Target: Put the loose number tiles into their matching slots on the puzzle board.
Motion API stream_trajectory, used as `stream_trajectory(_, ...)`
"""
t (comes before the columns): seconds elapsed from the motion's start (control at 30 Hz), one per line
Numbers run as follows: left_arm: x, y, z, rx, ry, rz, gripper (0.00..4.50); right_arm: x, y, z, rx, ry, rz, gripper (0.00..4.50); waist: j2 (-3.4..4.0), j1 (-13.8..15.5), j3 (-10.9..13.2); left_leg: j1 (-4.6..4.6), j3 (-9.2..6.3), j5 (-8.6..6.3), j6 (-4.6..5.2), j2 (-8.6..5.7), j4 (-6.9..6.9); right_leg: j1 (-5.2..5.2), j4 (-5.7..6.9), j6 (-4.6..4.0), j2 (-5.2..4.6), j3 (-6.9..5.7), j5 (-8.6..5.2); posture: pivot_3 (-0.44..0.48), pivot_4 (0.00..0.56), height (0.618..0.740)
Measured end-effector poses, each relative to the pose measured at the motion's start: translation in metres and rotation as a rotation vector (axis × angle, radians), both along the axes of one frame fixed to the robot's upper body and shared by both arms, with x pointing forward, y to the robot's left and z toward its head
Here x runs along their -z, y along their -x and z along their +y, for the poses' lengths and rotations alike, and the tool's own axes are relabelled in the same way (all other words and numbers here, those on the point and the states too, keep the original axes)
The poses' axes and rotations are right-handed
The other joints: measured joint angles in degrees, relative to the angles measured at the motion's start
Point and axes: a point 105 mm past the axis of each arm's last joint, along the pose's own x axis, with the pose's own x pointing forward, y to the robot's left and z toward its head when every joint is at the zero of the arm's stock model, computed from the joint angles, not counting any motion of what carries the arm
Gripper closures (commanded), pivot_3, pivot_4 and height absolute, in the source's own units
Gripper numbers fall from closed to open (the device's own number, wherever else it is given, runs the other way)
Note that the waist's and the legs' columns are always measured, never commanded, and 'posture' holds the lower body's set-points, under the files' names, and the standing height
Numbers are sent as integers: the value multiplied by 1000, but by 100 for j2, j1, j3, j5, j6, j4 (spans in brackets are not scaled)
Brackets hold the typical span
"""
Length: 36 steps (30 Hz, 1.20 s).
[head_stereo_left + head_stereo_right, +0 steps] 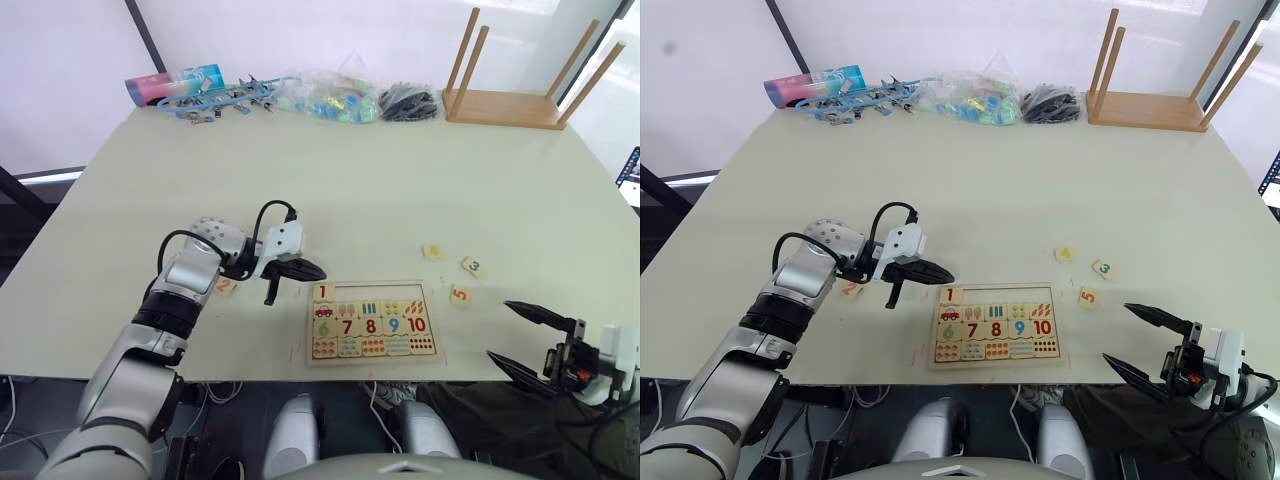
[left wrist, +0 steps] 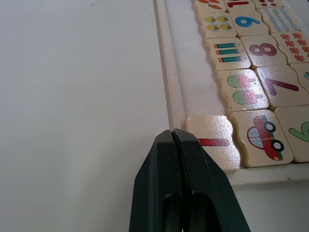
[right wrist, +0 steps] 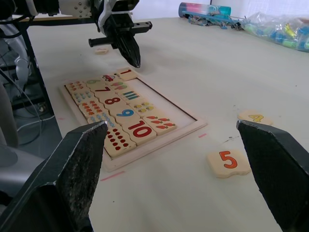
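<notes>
The puzzle board (image 1: 438, 322) lies near the table's front edge, with tiles 6 to 10 and picture tiles in place. Tile 1 (image 1: 323, 292) sits in the top-left slot; the other slots (image 1: 375, 292) in that row are bare. My left gripper (image 1: 314, 270) is shut with nothing in it, its tip just above the board's corner beside tile 1 (image 2: 215, 142). Loose tile 2 (image 1: 226, 287) lies left of the board. Tiles 4 (image 1: 433, 252), 3 (image 1: 474, 266) and 5 (image 1: 460, 294) lie to its right. My right gripper (image 1: 500, 331) hangs open off the table's front right.
An upturned wooden stool (image 1: 505, 100) stands at the back right. Along the far edge lie a bag of coloured pieces (image 1: 325, 95), a black bundle (image 1: 408, 102), blue clips (image 1: 225, 98) and a tube (image 1: 175, 83). The table's front edge runs just below the board.
</notes>
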Motion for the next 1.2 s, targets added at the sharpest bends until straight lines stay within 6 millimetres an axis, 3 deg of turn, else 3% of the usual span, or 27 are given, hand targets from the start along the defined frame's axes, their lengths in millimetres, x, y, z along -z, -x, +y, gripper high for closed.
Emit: stream_trajectory(1.2,7,4,3,-6,-6,14,4483,0,0,0,0,0,-1,0,0,0,0,0,0,0,0,0,0,0,0,0,0,0,0,0,150,738)
